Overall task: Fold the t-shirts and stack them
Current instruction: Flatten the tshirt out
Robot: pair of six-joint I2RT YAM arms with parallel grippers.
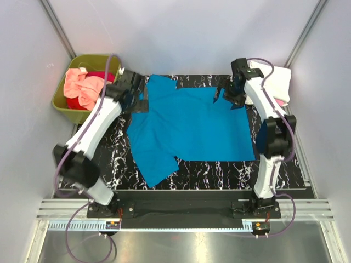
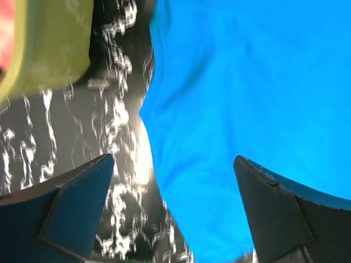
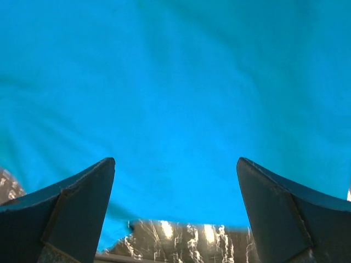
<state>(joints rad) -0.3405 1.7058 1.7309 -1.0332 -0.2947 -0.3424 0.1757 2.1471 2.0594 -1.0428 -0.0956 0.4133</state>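
Although the blue t-shirt [image 1: 192, 129] lies spread mid-frame, we see no finished fold yet; left hand [image 2: 173, 159] and right hand [image 3: 175, 160] stand wide open, empty; pink shirts [image 1: 82, 87] wait upper left

The booth was lit brightly and evenly from overhead, its pale walls [image 1: 175, 33] washed almost white. Only soft, short shadows fell on the marbled table [image 1: 219, 175], and the metal sill [image 1: 181, 246] along the bottom of the overhead view gave a dull glare. The left wrist view was smeared: blue t-shirt [image 2: 247, 109] and green tub [image 2: 49, 49] both blurred, a white hot-spot on the table between. The right wrist view was crisper.
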